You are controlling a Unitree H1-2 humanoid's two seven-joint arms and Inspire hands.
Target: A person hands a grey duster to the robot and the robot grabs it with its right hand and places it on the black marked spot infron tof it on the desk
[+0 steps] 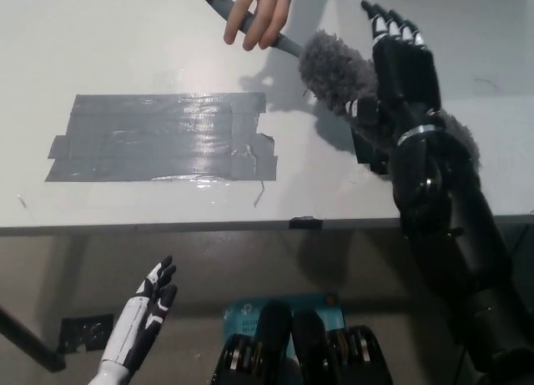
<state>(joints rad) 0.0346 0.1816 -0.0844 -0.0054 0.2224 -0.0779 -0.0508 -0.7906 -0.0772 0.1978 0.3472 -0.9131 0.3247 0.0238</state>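
Observation:
A person's hand point(259, 13) at the top of the head view holds the grey handle of a fluffy grey duster point(334, 68), which slants down to the right over the white desk point(125, 34). My black right hand point(400, 68) lies over the duster's head with its fingers stretched out, open, covering much of the fluff. The dark tape patch point(158, 139) sits on the desk to the left of the duster. Below the desk edge at the lower left, my white left hand point(150, 306) rests open.
The desk's front edge point(209, 226) runs across the middle of the picture. A small dark mark point(304, 223) sits on that edge. A dark object shows at the top right corner.

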